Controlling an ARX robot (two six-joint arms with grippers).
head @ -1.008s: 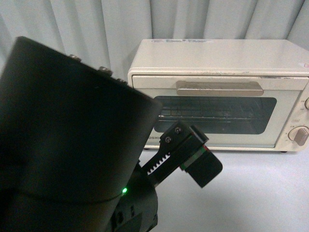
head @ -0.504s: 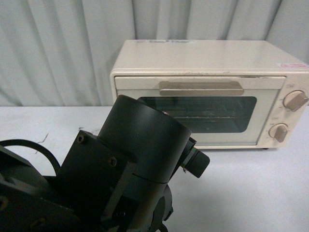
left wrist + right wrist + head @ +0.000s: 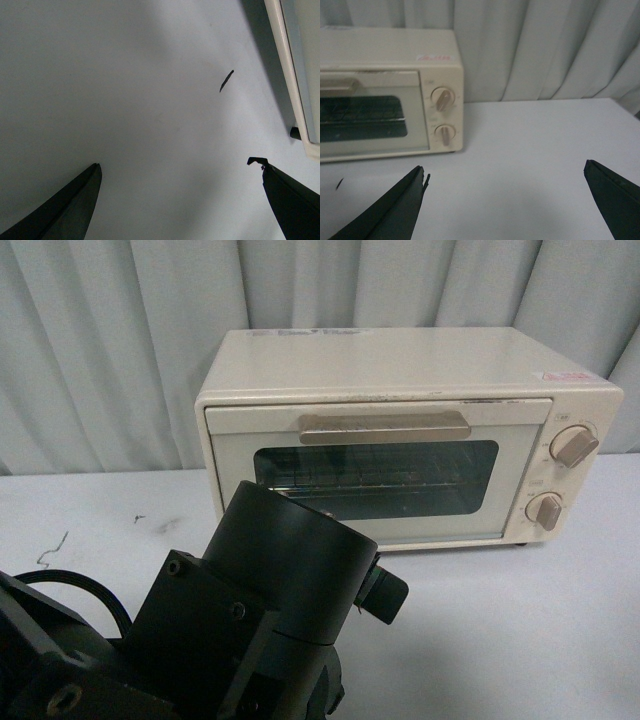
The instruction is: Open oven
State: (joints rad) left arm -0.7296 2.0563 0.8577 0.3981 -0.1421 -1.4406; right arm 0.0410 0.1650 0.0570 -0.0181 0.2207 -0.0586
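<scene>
The cream-white oven (image 3: 400,370) stands at the back of the white table, against the curtain. Its glass door (image 3: 375,480) is shut, with the beige bar handle (image 3: 385,427) across the top and two round knobs (image 3: 575,444) at the right. My left arm's black housing (image 3: 285,575) fills the lower left foreground, in front of the door's lower left corner. My left gripper (image 3: 180,165) is open and empty over bare table, with the oven's bottom edge (image 3: 290,75) close beside it. My right gripper (image 3: 506,172) is open and empty, in front of the oven (image 3: 390,55) and to its right.
A grey pleated curtain (image 3: 110,340) hangs behind the table. Small dark marks lie on the tabletop (image 3: 50,548), and one shows in the left wrist view (image 3: 226,80). The white table (image 3: 535,135) stretches to the right of the oven.
My left arm's black housing has sunk lower in the front view and covers less of it. The oven now shows whole and further left. Its door stays shut.
</scene>
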